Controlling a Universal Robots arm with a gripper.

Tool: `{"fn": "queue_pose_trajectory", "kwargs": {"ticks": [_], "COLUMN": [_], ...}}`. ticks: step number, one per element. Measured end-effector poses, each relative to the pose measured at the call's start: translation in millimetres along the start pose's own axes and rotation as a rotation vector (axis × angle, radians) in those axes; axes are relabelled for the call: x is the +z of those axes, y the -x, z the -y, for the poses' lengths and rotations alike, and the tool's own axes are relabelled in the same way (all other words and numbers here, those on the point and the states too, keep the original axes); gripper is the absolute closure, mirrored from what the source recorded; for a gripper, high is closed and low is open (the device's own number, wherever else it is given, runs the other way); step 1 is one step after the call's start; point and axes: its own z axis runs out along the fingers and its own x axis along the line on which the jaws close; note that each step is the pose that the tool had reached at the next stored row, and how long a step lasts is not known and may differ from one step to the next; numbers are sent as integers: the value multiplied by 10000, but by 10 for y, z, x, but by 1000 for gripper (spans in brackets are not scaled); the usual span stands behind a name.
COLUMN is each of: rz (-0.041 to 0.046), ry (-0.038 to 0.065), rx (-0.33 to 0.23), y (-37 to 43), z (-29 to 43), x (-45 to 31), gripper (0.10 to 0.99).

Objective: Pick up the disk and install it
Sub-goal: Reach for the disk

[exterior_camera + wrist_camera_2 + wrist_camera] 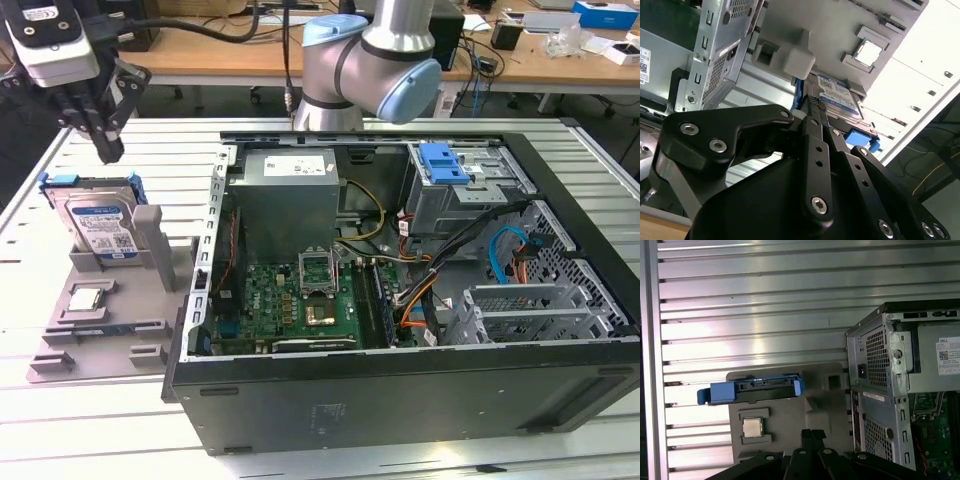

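Fingers pressed together and holding nothing, my gripper [108,152] hangs over the disk [100,225] without touching it. The exterior view shows its label, the first wrist view just its blue-railed top edge. It stands upright in the holder [110,345] near the bench [60,420] edge, with the chip [88,298] flat alongside and the open case [400,400] beyond.

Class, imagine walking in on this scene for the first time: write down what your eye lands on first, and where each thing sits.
The big black computer case lying open mid-table dominates the exterior view, its green motherboard exposed. At the exterior view's left, the disk stands upright in a grey holder, blue rails showing. The gripper hangs just above it, closed and holding nothing.
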Motion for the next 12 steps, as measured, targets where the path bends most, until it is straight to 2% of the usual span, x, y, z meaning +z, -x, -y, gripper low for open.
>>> {"fn": "queue_pose_trajectory", "kwargs": {"ticks": [3,6,12], "rz": [0,-1,0], "ry": [0,0,0], "rx": [0,1,0], "y": [-55,-155,-275], "z": [4,11,21], "x": [-1,-4,-6], "gripper": [980,980,980]}}
